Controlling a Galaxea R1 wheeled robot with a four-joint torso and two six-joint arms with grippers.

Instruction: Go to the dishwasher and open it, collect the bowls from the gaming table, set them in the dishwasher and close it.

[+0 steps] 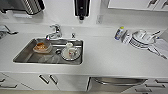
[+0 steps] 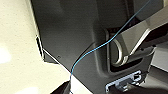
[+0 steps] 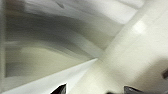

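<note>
Under the white counter [image 1: 112,57], right of centre, I see the dishwasher [image 1: 117,82] with its brushed steel front, from above; whether its door is ajar I cannot tell. The gaming table and the bowls are out of view. In the right wrist view, the two dark tips of my right gripper [image 3: 95,90] stand wide apart with nothing between them, over blurred pale surfaces. The left wrist view faces my own dark body panel [image 2: 75,37], with a blue cable [image 2: 100,46] across it.
A steel sink [image 1: 27,56] is set in the counter, with a tap [image 1: 55,31] behind it. It holds a clear container of orange food [image 1: 42,46] and a plate with cups [image 1: 71,53]. Stacked dishes [image 1: 142,38] and a bottle [image 1: 119,33] stand at right. White cabinet doors [image 1: 47,80] lie left of the dishwasher.
</note>
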